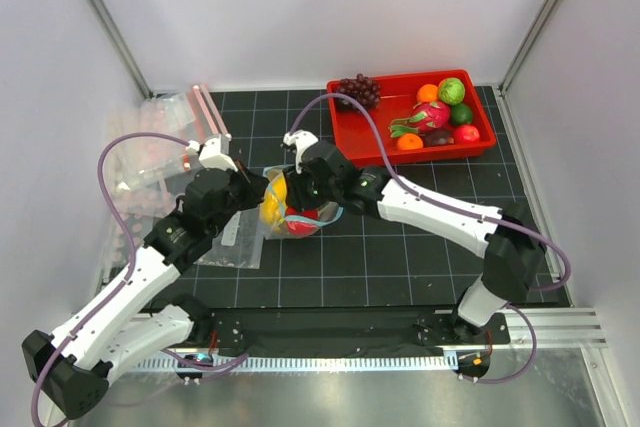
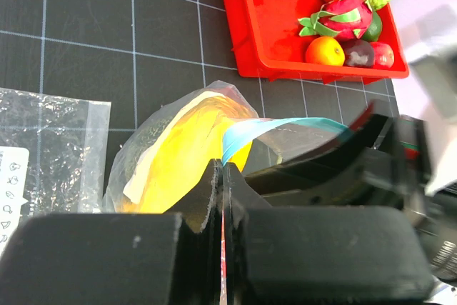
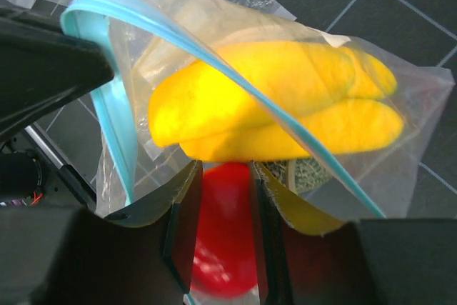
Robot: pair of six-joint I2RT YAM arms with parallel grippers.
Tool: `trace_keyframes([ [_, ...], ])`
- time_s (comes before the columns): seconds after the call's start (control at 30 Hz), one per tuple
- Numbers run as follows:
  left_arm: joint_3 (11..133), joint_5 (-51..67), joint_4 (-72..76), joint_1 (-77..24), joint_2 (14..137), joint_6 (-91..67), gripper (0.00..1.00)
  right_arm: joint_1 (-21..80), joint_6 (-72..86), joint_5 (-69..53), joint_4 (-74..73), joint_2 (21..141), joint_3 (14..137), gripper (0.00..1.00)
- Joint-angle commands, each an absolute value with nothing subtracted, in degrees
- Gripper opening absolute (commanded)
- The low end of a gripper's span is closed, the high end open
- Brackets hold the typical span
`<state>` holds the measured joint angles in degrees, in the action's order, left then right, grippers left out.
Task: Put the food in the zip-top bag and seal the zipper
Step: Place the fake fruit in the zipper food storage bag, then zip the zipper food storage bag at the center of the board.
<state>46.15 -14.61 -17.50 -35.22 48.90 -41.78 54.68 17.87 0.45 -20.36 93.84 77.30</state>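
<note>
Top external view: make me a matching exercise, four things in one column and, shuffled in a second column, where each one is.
Things
1. banana
2. grapes
3. dragon fruit
4. left gripper

Places
A. in the middle of the red tray, among the other fruit
B. inside the zip-top bag
C. at the tray's far left corner, over its rim
D. shut at the bag's mouth, by the teal-blue strip

Pairs: 1-B, 2-C, 3-A, 4-D
</note>
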Motion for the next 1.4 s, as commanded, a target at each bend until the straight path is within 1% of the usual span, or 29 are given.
trace_keyframes([
  [0.0, 46.06, -16.35, -16.08, -35.24, 48.52, -41.31, 0.00, 55.02, 17.67, 3.51, -19.69, 87.46, 77.34, 0.39],
  [0.13, 46.14, -16.44, -16.17, -35.24, 48.52, -41.22, 0.00, 55.02, 16.88, 5.18, -22.40, 83.16, 77.43, 0.37],
  [0.33, 46.06, -16.61, -16.26, -35.24, 48.25, -41.22, 0.00, 55.02, 16.96, 4.31, -24.87, 81.30, 77.34, 0.34],
  [0.43, 46.14, -16.70, -16.35, -35.24, 48.25, -41.22, 0.00, 55.11, 17.14, 2.21, -26.97, 83.92, 78.13, 0.32],
  [0.57, 46.05, -16.87, -16.35, -35.24, 48.34, -41.13, 0.00, 55.11, 17.31, 0.70, -29.09, 90.33, 79.98, 0.30],
  [0.67, 46.14, -16.96, -16.44, -35.24, 48.43, -41.04, 0.00, 55.20, 16.88, 0.70, -30.67, 92.10, 81.12, 0.30],
  [0.77, 46.14, -16.87, -16.44, -35.24, 48.34, -41.05, 0.00, 55.28, 17.05, 0.79, -29.45, 90.28, 80.25, 0.30],
  [0.9, 46.06, -17.05, -16.44, -35.24, 48.08, -41.04, 0.00, 55.20, 17.05, 2.98, -28.30, 86.14, 77.96, 0.34],
  [0.93, 46.05, -17.05, -16.44, -35.24, 47.99, -41.04, 0.00, 55.20, 17.05, 4.82, -28.04, 83.52, 77.52, 0.35],
  [1.03, 46.14, -17.23, -16.52, -35.24, 48.08, -41.04, 0.00, 55.20, 17.49, 8.33, -29.44, 79.03, 76.20, 0.41],
  [1.13, 46.23, -17.23, -16.61, -35.24, 48.08, -41.04, 0.00, 55.20, 18.28, 9.93, -33.12, 77.26, 76.73, 0.46],
  [1.17, 46.23, -17.31, -16.61, -35.24, 47.99, -41.04, 0.00, 55.20, 18.46, 10.45, -34.09, 76.47, 77.08, 0.50],
  [1.37, 46.14, -17.67, -16.61, -35.24, 47.72, -41.04, 0.00, 55.55, 20.74, 17.13, -38.84, 74.53, 76.03, 0.52],
])
